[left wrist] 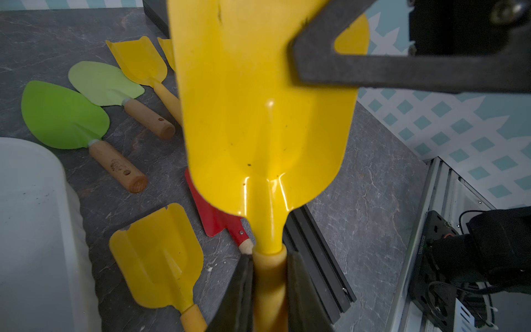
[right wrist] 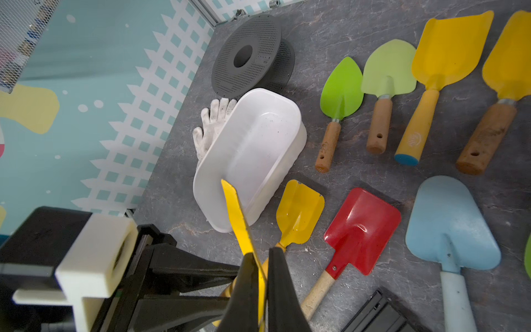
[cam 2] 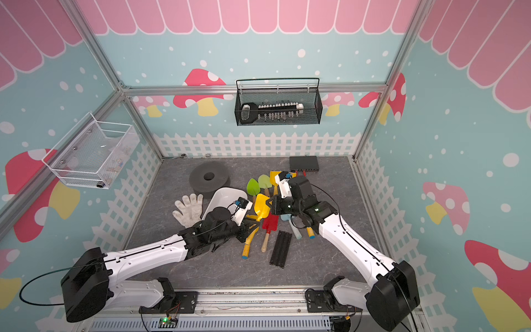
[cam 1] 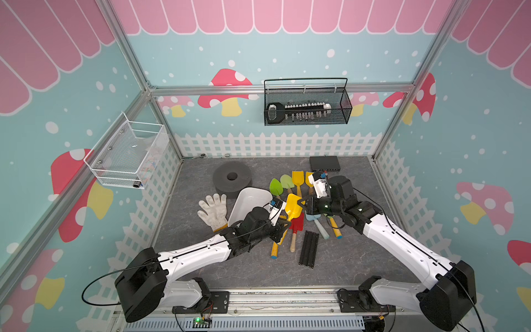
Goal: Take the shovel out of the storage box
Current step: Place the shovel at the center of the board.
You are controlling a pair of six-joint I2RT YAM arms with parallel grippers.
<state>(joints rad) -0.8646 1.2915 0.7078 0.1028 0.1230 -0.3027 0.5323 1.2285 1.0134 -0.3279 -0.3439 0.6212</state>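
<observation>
one yellow shovel point(cam 1: 293, 205), left pincer point(left wrist: 270, 290) clamped on handle — right pincer point(right wrist: 260, 287) clamped on blade, one storage box point(cam 1: 247, 201) near

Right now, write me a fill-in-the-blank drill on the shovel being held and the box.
The left gripper clamps the yellow shovel by its ____.
The right gripper is shut on that shovel's ____.
The number of shovels inside the storage box is ____.
Missing words: handle; blade; zero.
</observation>
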